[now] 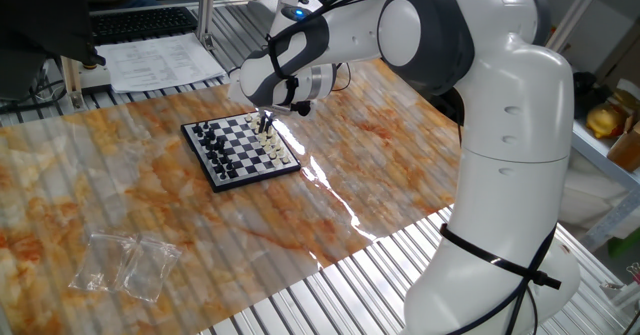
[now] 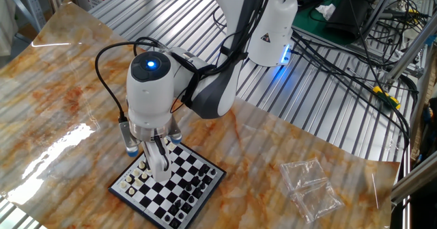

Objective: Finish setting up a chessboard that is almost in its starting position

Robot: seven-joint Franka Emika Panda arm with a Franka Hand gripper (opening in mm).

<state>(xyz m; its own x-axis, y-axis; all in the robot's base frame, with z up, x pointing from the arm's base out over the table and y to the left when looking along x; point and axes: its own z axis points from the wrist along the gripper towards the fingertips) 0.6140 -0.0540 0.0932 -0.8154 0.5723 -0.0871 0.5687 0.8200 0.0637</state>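
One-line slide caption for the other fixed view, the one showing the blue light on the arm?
Franka gripper lowered onto the chessboard near its cream-white pieces, clear plastic bags lying aside.

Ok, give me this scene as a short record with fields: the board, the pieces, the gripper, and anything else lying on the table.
surface: table with an orange marbled top
chessboard: flat on the table, dark frame
pieces: black along one edge, cream-white along the opposite edge
gripper: low over the chessboard on the cream-white side, pointing down
gripper state: cannot tell whether it holds a piece
other items: clear plastic bags on the table, apart from the chessboard
background: papers beyond the table
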